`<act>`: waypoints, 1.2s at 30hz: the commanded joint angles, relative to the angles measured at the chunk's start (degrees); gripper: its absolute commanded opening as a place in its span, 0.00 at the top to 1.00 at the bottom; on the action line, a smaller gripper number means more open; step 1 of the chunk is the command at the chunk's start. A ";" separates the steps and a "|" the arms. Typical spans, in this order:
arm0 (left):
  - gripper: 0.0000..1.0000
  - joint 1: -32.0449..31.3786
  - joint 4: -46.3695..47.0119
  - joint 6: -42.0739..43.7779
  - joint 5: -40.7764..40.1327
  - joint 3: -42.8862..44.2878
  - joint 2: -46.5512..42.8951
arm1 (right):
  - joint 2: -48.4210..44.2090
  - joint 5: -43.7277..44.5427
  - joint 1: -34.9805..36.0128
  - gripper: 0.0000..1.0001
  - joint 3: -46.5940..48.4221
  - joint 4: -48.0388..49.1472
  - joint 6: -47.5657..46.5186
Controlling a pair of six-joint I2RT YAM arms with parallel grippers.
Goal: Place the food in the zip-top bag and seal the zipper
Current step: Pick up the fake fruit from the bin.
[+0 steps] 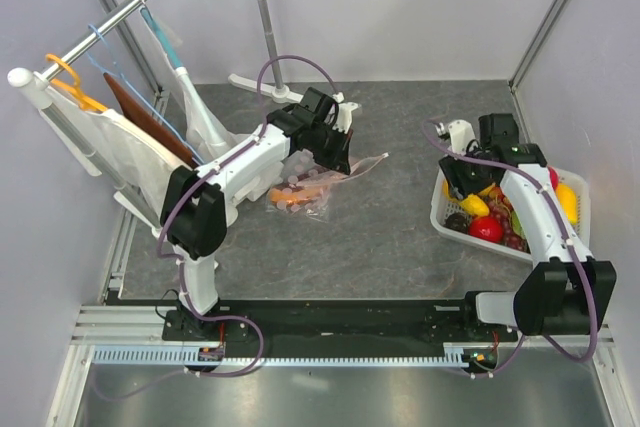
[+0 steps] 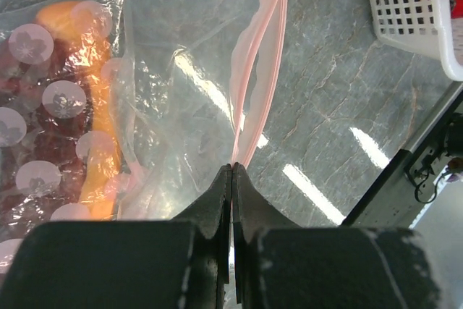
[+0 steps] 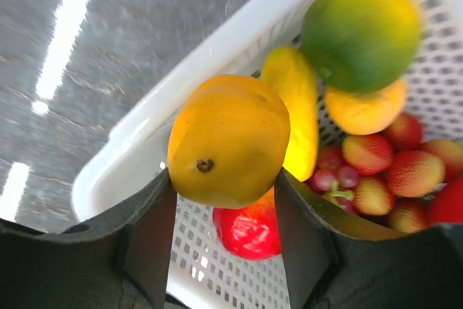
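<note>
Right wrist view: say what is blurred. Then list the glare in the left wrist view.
Right wrist view: the green fruit is smeared, the yellow-orange fruit in the right hand sharp. Left wrist view: white glare streaks on the bag and the table; zipper crisp.

Your bag point(image 1: 318, 183) is on the bench point(image 1: 400, 247), clear with pale dots, and a long orange piece point(image 2: 101, 157) is already inside. The pink zipper point(image 2: 255, 85) is parted, with one end pinched in the left tool point(image 2: 232, 168). The other food's in the basket point(image 3: 217, 56): a yellow-orange fruit point(image 3: 228, 139) squeezed between the right tool's point(image 3: 224, 179) fingers, a green fruit point(image 3: 362, 34) and a red apple point(image 3: 249, 233).
</note>
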 commanded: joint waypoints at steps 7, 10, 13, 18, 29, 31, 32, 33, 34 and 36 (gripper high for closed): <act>0.98 0.11 0.29 -5.39 7.42 4.54 -0.61 | -0.56 -27.60 0.65 0.70 17.71 3.77 17.99; 0.98 0.28 0.03 -6.61 8.22 4.89 -0.44 | 0.06 -29.09 1.61 0.72 18.77 7.91 21.08; 0.98 0.90 -0.23 -8.46 4.83 5.15 -1.05 | -0.03 -29.89 2.58 0.72 19.30 11.16 23.01; 0.98 1.08 2.39 -12.31 -5.65 3.31 -4.83 | -1.35 -29.19 6.18 0.72 16.23 20.64 27.49; 0.98 2.74 2.75 -21.56 -3.29 0.93 -5.45 | -1.26 -23.66 15.32 0.73 9.81 33.13 36.46; 0.98 3.36 3.28 -22.70 -0.76 -0.03 -4.84 | -0.30 -23.30 16.20 0.72 9.20 35.60 38.65; 0.98 4.32 4.24 -23.83 0.74 -0.47 -4.83 | 0.14 -22.95 16.55 0.72 9.02 36.21 39.62; 0.98 4.94 5.03 -24.54 2.67 -1.78 -4.49 | 0.58 -22.86 16.99 0.72 8.76 37.78 40.59; 0.98 5.64 6.00 -25.24 6.77 -2.40 -4.40 | 1.02 -22.60 17.26 0.73 7.80 38.67 42.60; 0.98 7.57 8.72 -27.09 10.75 -4.50 -4.31 | 1.90 -22.33 17.70 0.72 6.30 40.78 44.37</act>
